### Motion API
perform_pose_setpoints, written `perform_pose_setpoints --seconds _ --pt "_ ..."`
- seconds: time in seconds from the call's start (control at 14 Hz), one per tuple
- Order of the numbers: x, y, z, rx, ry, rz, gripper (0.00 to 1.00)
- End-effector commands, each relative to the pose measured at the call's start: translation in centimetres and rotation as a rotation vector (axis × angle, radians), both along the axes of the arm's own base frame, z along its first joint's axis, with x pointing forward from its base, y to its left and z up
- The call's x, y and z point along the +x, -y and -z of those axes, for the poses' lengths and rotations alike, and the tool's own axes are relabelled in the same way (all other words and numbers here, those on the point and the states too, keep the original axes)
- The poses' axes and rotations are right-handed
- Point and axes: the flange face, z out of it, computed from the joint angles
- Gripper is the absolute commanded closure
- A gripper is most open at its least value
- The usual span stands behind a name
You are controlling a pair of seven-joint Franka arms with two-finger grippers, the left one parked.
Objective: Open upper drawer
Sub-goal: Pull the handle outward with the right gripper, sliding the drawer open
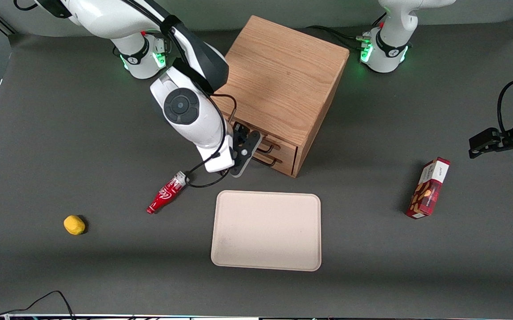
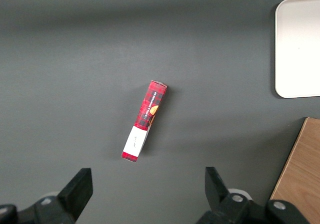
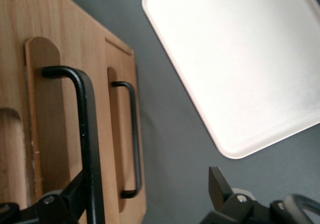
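The wooden cabinet (image 1: 280, 75) stands mid-table, its drawer fronts turned toward the front camera. The upper drawer (image 1: 283, 144) looks shut, and its thin black handle (image 1: 268, 148) sits above the lower drawer's handle (image 1: 270, 161). My right gripper (image 1: 256, 144) is open right in front of the upper handle. In the right wrist view the upper drawer front (image 3: 50, 108) and its handle (image 3: 85, 134) are close. The handle runs just inside one finger (image 3: 75, 196) of the gripper (image 3: 147, 184). The lower handle (image 3: 132, 139) lies farther off.
A beige tray (image 1: 266, 230) lies nearer the front camera than the cabinet and shows in the right wrist view (image 3: 240, 58). A red bottle (image 1: 166, 192) and a yellow fruit (image 1: 74, 225) lie toward the working arm's end. A red box (image 1: 428, 188) lies toward the parked arm's end.
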Motion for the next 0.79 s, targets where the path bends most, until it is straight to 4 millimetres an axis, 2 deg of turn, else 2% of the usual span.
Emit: perform_pose_setpoints --seconds 0.0,0.21,0.36,0.71 --pt "2.8 2.2 0.7 -0.019 0.048 -0.022 0.00" --pt "5.2 3.9 1.0 -0.044 0.082 0.004 0.00" --pt "7.0 5.1 0.2 -0.040 0.109 0.032 0.00" --pt "10.5 8.6 -0.1 -0.055 0.158 0.082 0.00"
